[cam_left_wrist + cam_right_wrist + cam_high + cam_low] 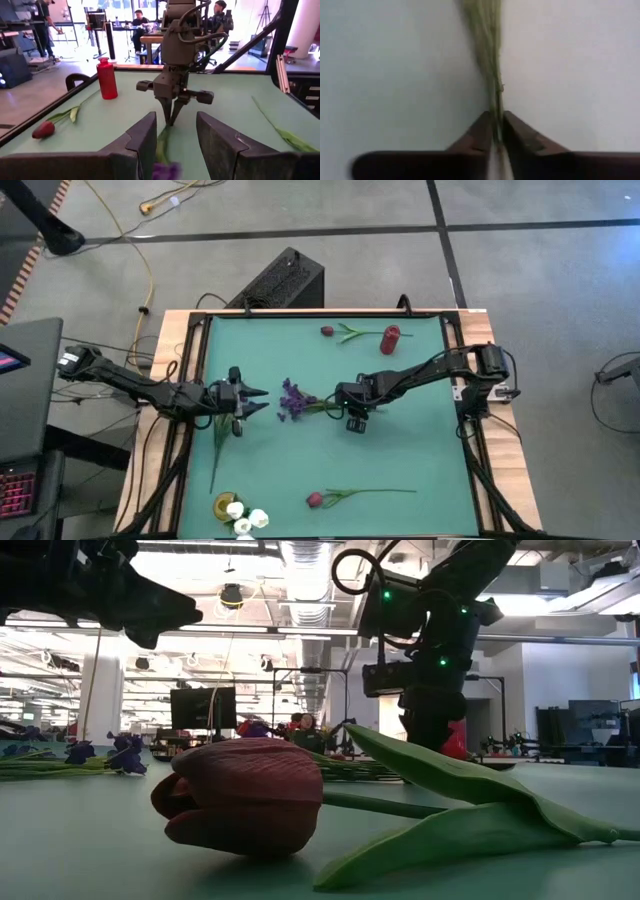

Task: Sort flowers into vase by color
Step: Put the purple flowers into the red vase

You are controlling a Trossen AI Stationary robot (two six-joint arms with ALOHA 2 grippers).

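Observation:
A purple sprig [293,398] lies on the green mat [420,440], its green stem running toward the table's right. My right gripper [345,408] points down at that stem and is shut on it [496,131]. My left gripper [255,400] hangs level just left of the purple head, open, with nothing between its fingers [175,145]. A red vase [390,338] stands at the far edge beside a dark red tulip [328,331]. Another red tulip [314,500] lies near the front edge. A yellow vase [226,505] at the front left holds white tulips [245,518]. My right gripper pinches the purple sprig's green stem [495,107] between its two fingertips [172,117], away from the purple head. The fingers come steeply from above. The sprig's purple head [165,172] still lies on the mat.
A loose green stem [218,445] lies on the mat below my left gripper. A black box [285,280] stands on the floor beyond the far edge. People sit at desks in the room behind the table.

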